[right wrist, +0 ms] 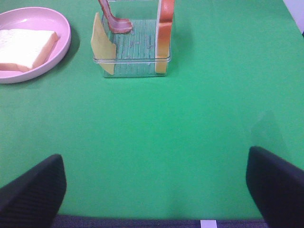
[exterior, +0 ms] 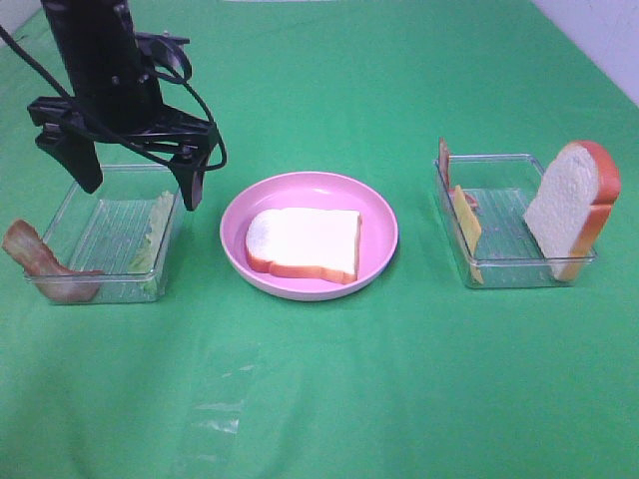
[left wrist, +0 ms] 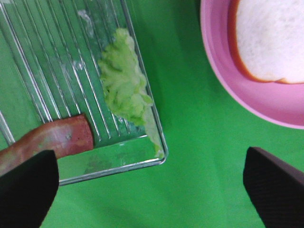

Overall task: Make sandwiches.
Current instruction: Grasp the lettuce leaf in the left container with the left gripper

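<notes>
A table under a green cloth (exterior: 329, 389) carries 3 things: a pink plate (exterior: 300, 192) at its middle and 2 clear trays. The left tray (exterior: 110, 235) sits close to the left edge, the right tray (exterior: 502, 225) toward the right edge — both apart from the plate. A faint glossy patch (exterior: 215, 419) marks the cloth toward the front edge.

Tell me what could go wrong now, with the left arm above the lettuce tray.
The lettuce leans on the left tray's wall, so the open left gripper may strike the rim or pinch wall and leaf together, lifting the tray. The bacon hangs over that tray's corner; a nudge might tip it out.
</notes>
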You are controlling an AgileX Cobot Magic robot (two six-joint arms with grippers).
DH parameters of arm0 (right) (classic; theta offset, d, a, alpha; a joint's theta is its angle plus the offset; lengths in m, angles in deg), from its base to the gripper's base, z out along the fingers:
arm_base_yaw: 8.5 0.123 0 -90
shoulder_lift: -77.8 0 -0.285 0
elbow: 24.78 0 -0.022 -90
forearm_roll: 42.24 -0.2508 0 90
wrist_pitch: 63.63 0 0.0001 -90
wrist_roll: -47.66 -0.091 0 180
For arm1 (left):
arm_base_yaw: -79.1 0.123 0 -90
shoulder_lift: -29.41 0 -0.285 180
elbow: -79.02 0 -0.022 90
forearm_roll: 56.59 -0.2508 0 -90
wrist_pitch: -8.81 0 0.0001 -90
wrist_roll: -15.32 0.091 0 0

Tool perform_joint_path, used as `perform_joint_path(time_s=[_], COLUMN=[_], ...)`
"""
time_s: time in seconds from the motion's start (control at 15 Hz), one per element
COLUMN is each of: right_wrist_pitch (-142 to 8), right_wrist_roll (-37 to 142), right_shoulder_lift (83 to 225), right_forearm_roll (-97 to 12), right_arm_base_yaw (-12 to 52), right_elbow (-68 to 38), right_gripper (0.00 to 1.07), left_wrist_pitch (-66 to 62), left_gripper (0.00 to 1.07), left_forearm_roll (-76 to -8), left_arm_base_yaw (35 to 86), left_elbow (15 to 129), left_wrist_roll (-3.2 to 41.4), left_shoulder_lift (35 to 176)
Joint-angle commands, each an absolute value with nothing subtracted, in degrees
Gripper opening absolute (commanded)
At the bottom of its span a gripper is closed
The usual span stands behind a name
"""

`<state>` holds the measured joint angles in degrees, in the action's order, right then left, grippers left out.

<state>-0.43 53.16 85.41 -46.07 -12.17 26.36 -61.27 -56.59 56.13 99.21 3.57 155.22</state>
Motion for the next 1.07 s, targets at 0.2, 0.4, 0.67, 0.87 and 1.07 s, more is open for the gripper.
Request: perform_joint_path(time_s=[0.2,0.4,0.67,0.87,1.07], right_wrist_pitch=[-0.72,-0.72,-0.72,-0.72,-0.72], right_wrist_roll=[53.22,53.22,53.22,53.22,53.22], right_shoulder_lift=[83.98,83.98,83.98,83.98,83.98], right_forearm_roll=[-46.19,-46.25,-46.25,-46.25,-46.25], right_arm_base_yaw=[-12.46,-12.46,-12.46,-12.46,-12.46], right_elbow=[26.48,26.48,26.48,26.48,26.48], right_gripper=[0.99,0.99,0.99,0.99,0.99], left_wrist_pitch=[-57.94,-55.82,-55.08,-55.08,-54.28], left_gripper=[0.98,0.98,0.87,0.79,0.57], left_forearm_roll=[-56.59,-56.19,-56.08,-55.56,-55.62], left_arm_base_yaw=[56.30,56.30,56.30,56.30,56.30], left_elbow=[98.64,98.69,98.69,98.69,98.69], left_wrist_roll=[0.99,0.99,0.99,0.99,1.05], left_shoulder_lift=[158.78,161.30,162.79,163.02,163.02])
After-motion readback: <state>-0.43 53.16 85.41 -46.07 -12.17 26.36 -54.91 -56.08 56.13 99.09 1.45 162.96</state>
